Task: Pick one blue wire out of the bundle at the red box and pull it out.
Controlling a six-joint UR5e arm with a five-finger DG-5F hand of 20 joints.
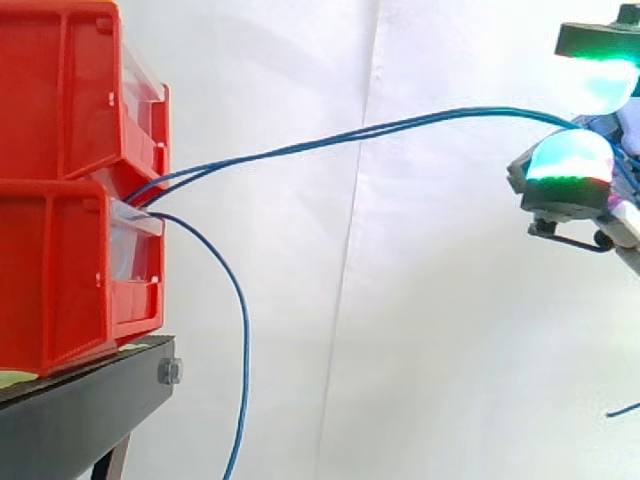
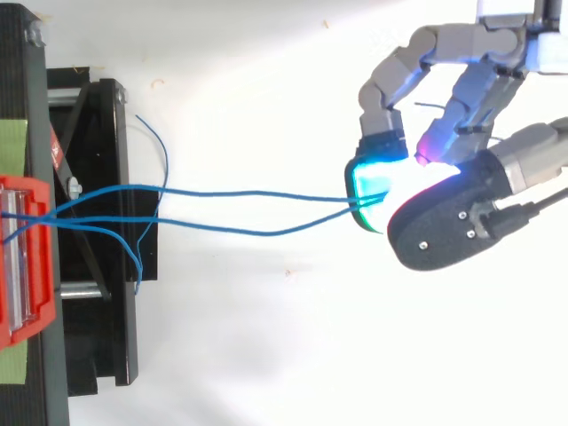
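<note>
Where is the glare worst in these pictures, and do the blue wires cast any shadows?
Top view: glare is worst at the hand, where the glowing pads bleach to white around the pinched blue wires; I see no clear wire shadows. Side view: the pads glow green and white against an evenly lit curtain, the wires also look shadowless, and the red bins are brightly lit.

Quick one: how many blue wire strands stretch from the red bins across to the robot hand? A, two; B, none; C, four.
A: two blue strands run side by side from the red bins into the pinch of the hand, while a third wire hangs loose.
</note>
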